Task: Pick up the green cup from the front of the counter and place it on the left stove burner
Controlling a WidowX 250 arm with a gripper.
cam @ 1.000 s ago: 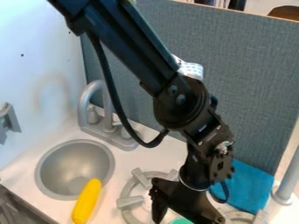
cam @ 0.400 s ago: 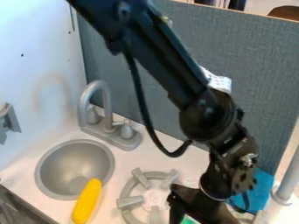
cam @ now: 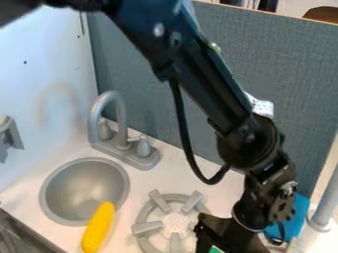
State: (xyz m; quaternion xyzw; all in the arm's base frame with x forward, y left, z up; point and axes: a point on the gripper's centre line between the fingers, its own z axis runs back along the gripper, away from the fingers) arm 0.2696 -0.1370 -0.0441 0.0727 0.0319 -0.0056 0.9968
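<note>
On the desk (cam: 173, 173), a grey sink (cam: 86, 188) sits near the front edge, left of a burner (cam: 147, 228). Above the desk's front part hang the black jaws (cam: 219, 242) — clenched or released, I cannot tell — with yellow corn (cam: 98, 227) by the sink's rim and a small green thing (cam: 216, 250) at the jaws.

A toy kitchen set up in a lab or workroom is shown. A small round sink (cam: 84, 191), a gray faucet (cam: 111, 118) and a stove burner ring (cam: 147, 216) are fitted into a white counter (cam: 173, 170). The back is closed off by a gray fabric panel (cam: 290, 84), and a robot arm (cam: 204, 74) is hung over the counter.
</note>
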